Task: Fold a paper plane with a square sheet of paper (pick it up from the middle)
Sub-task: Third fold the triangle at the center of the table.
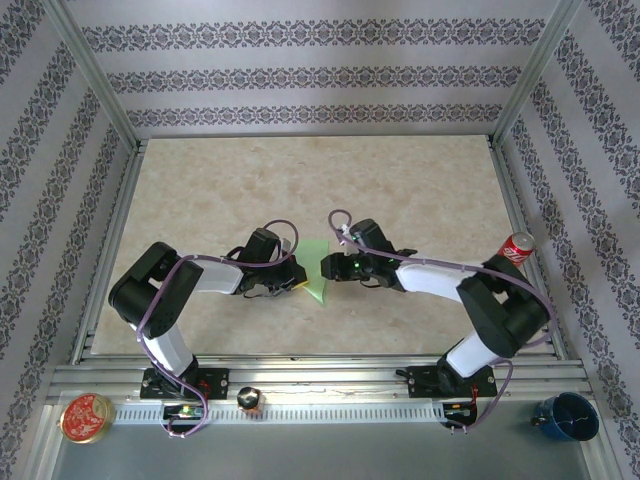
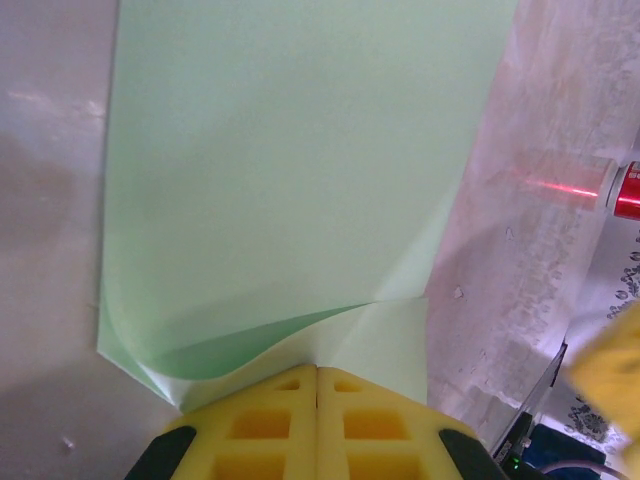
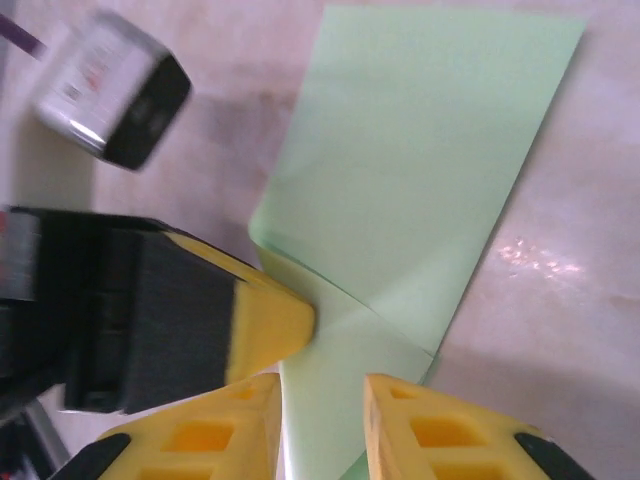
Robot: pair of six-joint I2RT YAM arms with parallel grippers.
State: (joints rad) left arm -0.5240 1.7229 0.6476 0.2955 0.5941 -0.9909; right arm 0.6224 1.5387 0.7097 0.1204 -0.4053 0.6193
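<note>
Lying on the pale marbled table [image 1: 400, 180], the square sheet of paper [image 2: 300, 180] sits between the two grippers. It is doubled over on itself, so it reads as a slanted strip with long straight edges and a diagonal crease running to one side. Its edge nearest the left gripper [image 2: 317, 372] curls up off the surface, leaving a shadowed hollow beneath. That gripper's yellow fingers are pressed together with no gap, pinching the sheet at this lifted edge. The right gripper [image 3: 322, 388] comes at the sheet from the opposite side — its fingers stand a narrow way apart, still raised above the table, and the gap between them is empty. The left fingertip lies just beside the right gripper's fingers, so room is tight around that corner of the sheet. Past the sheet's far edges, open marble runs out to the metal frame [image 1: 310, 131]. A red soda can [image 1: 517, 246] stands well to the right of the sheet, near the frame. Nearer the arm bases than the sheet, along the front rail, lie a round red tin [image 1: 86, 417], a small round thing [image 1: 248, 398] and a blue cup [image 1: 567, 415] — all well apart from the sheet.
</note>
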